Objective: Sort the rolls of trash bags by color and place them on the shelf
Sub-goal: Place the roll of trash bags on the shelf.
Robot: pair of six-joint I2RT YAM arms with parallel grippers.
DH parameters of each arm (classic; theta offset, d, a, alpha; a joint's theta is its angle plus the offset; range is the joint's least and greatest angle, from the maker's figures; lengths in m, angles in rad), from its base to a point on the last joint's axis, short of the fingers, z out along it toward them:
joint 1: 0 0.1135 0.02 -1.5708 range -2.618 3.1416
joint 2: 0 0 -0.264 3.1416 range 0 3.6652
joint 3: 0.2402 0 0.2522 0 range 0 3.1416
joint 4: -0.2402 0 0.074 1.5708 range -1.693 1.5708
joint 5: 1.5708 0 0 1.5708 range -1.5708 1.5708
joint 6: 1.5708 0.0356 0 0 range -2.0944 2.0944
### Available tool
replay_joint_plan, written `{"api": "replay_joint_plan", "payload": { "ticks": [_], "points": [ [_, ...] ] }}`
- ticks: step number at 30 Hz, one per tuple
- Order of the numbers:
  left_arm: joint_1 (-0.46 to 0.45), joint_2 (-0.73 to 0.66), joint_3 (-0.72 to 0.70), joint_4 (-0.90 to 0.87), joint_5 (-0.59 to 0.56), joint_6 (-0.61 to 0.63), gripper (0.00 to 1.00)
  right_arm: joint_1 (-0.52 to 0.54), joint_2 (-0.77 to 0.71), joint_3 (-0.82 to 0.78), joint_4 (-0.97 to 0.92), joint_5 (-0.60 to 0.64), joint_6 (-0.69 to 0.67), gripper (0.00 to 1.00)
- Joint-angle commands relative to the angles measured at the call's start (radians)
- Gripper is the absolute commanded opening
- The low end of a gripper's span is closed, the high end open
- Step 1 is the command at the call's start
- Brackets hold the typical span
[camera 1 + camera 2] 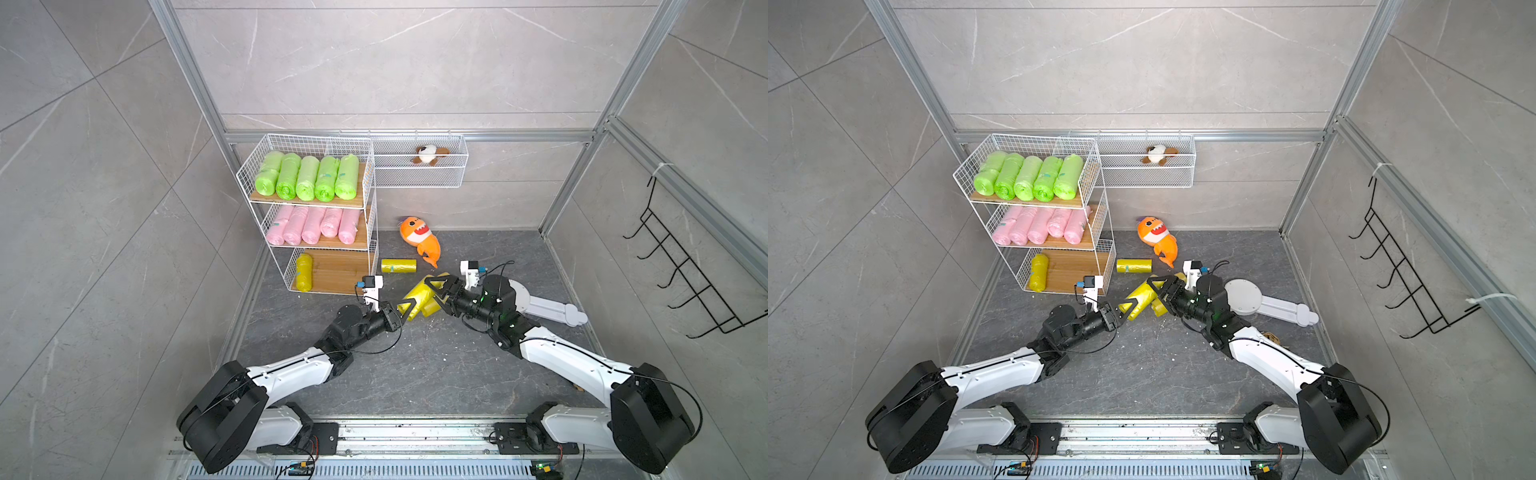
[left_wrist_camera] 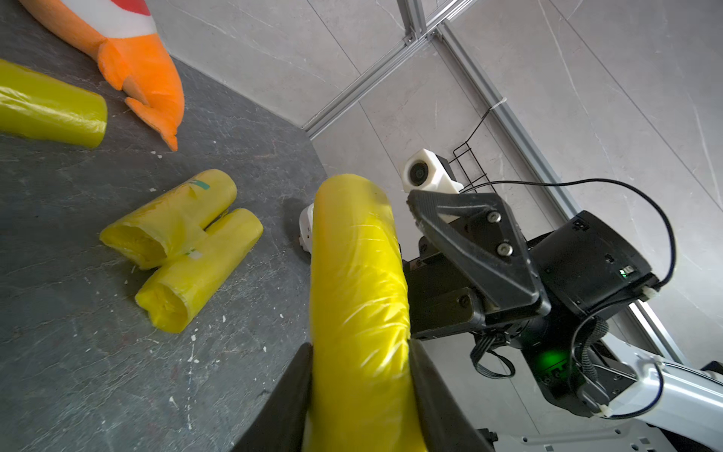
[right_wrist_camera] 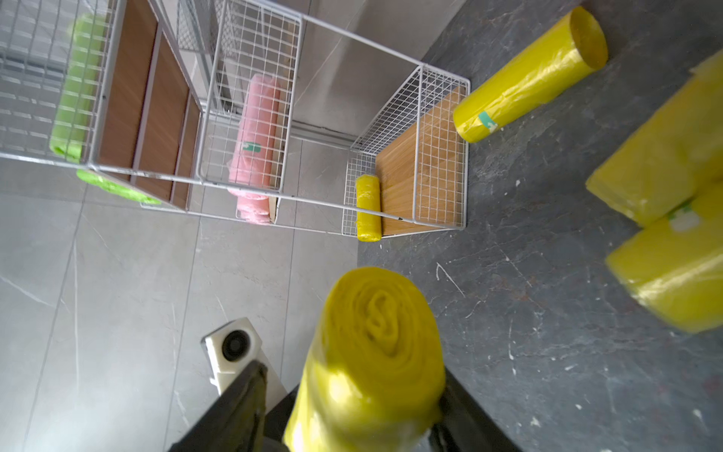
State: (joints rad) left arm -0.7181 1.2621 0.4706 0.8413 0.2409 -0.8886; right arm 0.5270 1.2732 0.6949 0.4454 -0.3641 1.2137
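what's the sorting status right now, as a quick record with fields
shelf top tier: five green rolls
middle tier: five pink rolls
bottom tier: one shelved yellow roll, rest of the board bare
handover: held yellow roll between both claws
left claw: closed on one end of it
right claw: open around the other end
floor: single yellow roll beside the shelf; pair of yellow rolls touching side by side
not yet shelved: four yellow
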Motion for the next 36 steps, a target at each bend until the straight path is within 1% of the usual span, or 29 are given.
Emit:
{"api": "replay_joint_plan", "payload": {
  "ticks": [1,7,12,14,17,20,24,27,32,36],
  "points": [
    [0.052,-0.066,-0.039,-0.057,-0.047,0.065,0.29,-0.006,-0.052,-0.040,0.004,0.057,-0.042,0.75],
    [0.233,-0.182,-0.167,-0.212,-0.090,0.103,0.28,-0.016,-0.097,-0.078,-0.063,0.099,-0.092,0.76],
    [0.347,-0.257,-0.182,-0.411,-0.199,0.191,0.27,-0.020,-0.075,-0.079,-0.056,0.095,-0.098,0.76],
    [0.405,-0.274,-0.185,-0.424,-0.225,0.206,0.26,-0.021,-0.057,-0.075,-0.047,0.086,-0.096,0.76],
    [0.477,-0.277,-0.184,-0.375,-0.252,0.234,0.25,-0.023,-0.033,-0.075,-0.024,0.073,-0.088,0.76],
    [0.513,-0.234,-0.162,-0.306,-0.299,0.316,0.27,-0.021,-0.018,-0.078,-0.011,0.063,-0.084,0.76],
    [0.549,-0.115,-0.083,-0.268,-0.359,0.450,0.27,-0.021,-0.023,-0.080,-0.018,0.058,-0.090,0.76],
    [0.551,-0.018,-0.024,-0.238,-0.411,0.546,0.27,-0.023,-0.030,-0.078,-0.031,0.057,-0.099,0.76],
    [0.551,0.125,0.062,-0.201,-0.458,0.676,0.29,-0.031,-0.024,-0.075,-0.036,0.040,-0.103,0.76],
    [0.551,0.232,0.160,-0.238,-0.495,0.775,0.32,-0.036,-0.014,-0.072,-0.027,0.027,-0.103,0.76]
  ]
}}
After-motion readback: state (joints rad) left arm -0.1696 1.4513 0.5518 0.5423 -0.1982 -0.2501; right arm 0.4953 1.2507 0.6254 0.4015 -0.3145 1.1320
